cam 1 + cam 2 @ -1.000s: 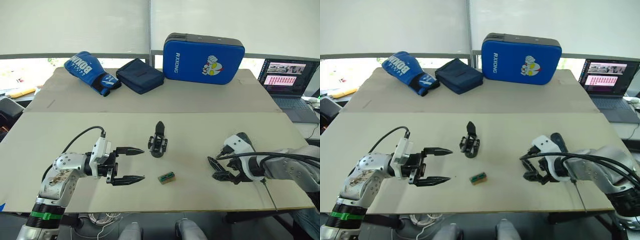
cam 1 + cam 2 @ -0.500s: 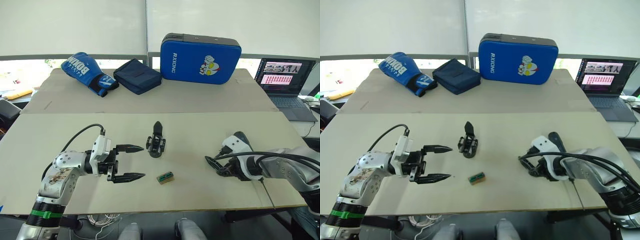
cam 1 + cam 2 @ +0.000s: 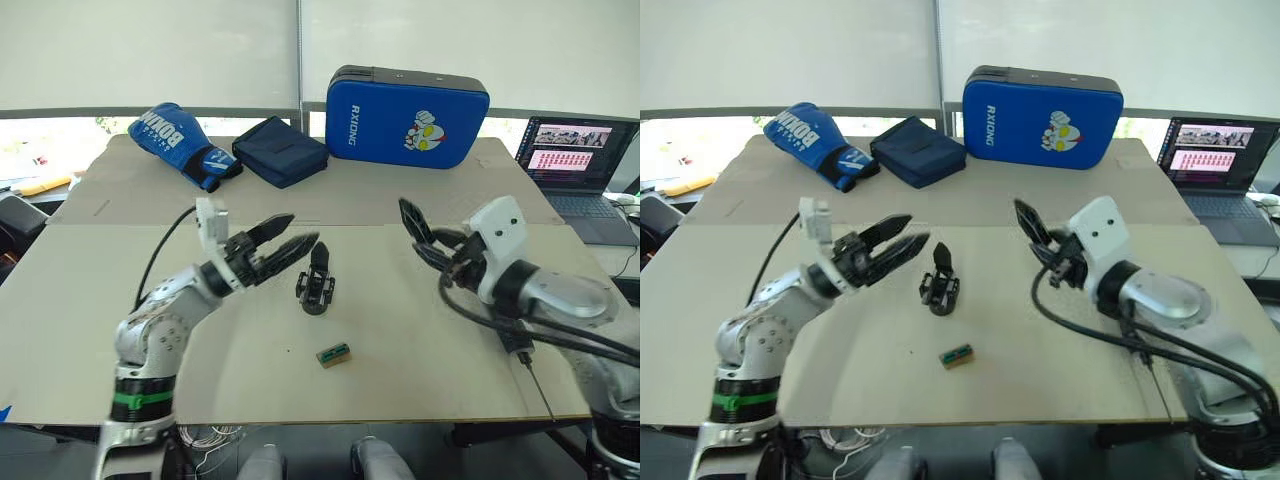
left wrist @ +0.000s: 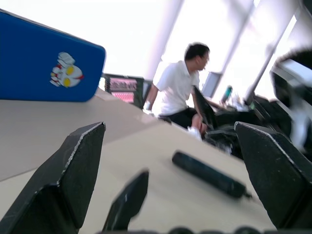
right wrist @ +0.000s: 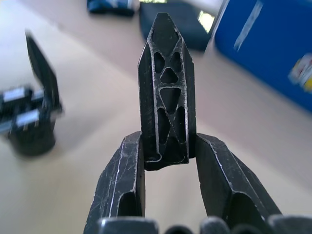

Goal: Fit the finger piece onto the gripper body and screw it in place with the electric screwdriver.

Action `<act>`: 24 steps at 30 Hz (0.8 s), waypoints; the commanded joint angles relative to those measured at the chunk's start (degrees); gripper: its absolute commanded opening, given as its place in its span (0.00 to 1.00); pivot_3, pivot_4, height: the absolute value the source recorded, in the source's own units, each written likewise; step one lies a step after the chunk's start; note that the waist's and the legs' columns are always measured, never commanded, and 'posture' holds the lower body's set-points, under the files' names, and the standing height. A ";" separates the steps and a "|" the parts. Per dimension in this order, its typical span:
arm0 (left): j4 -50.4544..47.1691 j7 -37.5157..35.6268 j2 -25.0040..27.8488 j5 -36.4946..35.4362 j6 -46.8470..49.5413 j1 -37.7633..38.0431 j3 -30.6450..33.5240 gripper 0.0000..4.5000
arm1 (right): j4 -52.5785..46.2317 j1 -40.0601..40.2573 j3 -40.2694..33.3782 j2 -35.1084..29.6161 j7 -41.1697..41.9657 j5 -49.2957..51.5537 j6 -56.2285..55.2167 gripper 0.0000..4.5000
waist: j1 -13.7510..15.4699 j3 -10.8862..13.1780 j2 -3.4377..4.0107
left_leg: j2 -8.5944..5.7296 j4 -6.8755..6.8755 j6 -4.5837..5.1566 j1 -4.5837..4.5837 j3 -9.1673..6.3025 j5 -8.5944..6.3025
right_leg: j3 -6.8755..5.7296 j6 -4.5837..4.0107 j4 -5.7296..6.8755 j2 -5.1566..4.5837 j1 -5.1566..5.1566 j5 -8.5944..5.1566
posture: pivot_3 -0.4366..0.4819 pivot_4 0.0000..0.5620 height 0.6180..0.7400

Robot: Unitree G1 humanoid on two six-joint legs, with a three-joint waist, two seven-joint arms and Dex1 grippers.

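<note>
Right gripper (image 5: pixel 165 165) is clamped on the finger piece (image 5: pixel 165 92) by its wide base, tip out. Looks light, stiff, slick, so keep it pinched low. Left gripper (image 3: pixel 285 243) is spread, empty, just left of the body (image 3: pixel 316 283) mid-table.

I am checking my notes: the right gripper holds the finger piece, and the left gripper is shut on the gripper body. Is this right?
Not quite. The right gripper does hold the finger piece, but the left gripper is open and empty; the left eye view shows the gripper body standing free on the table.
</note>
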 commanded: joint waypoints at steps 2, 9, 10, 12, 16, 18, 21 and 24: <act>-0.58 9.37 -6.57 -3.10 1.58 -4.76 0.56 1.00 | -3.29 -3.44 7.65 3.97 -4.21 -8.97 -6.05 0.24 | -0.14 0.00 0.00 | -0.02 -0.01 0.00 0.01 -0.01 0.00 | 0.00 -0.03 0.01 0.00 -0.01 0.02 | 0.48 0.27 1.00; 0.96 9.71 -10.84 -2.84 1.90 -7.10 -1.89 1.00 | -1.62 -5.16 15.65 7.48 -3.52 -16.59 -7.78 0.24 | -0.15 0.00 0.00 | -0.07 -0.03 -0.01 0.04 -0.04 0.01 | 0.00 -0.06 0.01 0.00 0.00 0.03 | 0.48 0.27 1.00; 0.98 9.53 -10.96 -2.91 2.03 -7.17 -2.05 1.00 | -1.44 -5.16 15.92 7.72 -3.24 -17.09 -7.83 0.24 | -0.13 0.00 0.00 | -0.07 -0.03 -0.01 0.03 -0.04 0.01 | 0.00 -0.06 0.01 0.00 0.00 0.03 | 0.48 0.27 1.00; 0.96 9.50 -11.23 -3.23 2.24 -7.15 -2.03 1.00 | -1.10 -5.17 16.14 8.25 -2.71 -18.06 -8.12 0.24 | -0.13 0.00 0.00 | -0.07 -0.03 -0.01 0.04 -0.04 0.01 | 0.00 -0.07 0.01 0.00 0.00 0.03 | 0.48 0.27 1.00; 0.81 9.89 -11.60 -3.78 2.43 -6.88 -1.84 0.88 | -0.89 -5.01 15.86 9.07 -1.62 -19.35 -8.52 0.24 | -0.15 0.00 0.00 | -0.07 -0.03 -0.01 0.04 -0.05 0.01 | -0.01 -0.07 0.00 0.00 0.00 0.03 | 0.48 0.27 1.00; 0.70 9.97 -11.74 -4.23 2.61 -6.68 -1.89 0.72 | -0.92 -4.85 15.65 9.52 -1.11 -19.69 -8.62 0.24 | -0.16 0.00 0.00 | -0.07 -0.03 -0.01 0.04 -0.05 0.01 | -0.01 -0.07 0.00 0.01 0.00 0.03 | 0.48 0.27 1.00; 0.23 9.65 -12.30 -5.17 3.19 -6.32 -2.40 0.39 | -0.91 -4.91 15.63 9.90 -0.15 -20.07 -8.81 0.24 | -0.16 0.00 0.00 | -0.07 -0.03 -0.01 0.04 -0.05 0.01 | -0.01 -0.07 0.00 0.01 0.01 0.03 | 0.48 0.27 1.00; 0.19 10.04 -12.87 -5.24 3.20 -6.20 -2.37 0.05 | -0.85 -5.08 15.82 10.07 0.87 -20.55 -8.92 0.24 | -0.15 0.00 0.00 | -0.08 -0.03 -0.01 0.04 -0.05 0.01 | -0.01 -0.07 0.00 0.00 0.01 0.03 | 0.48 0.27 1.00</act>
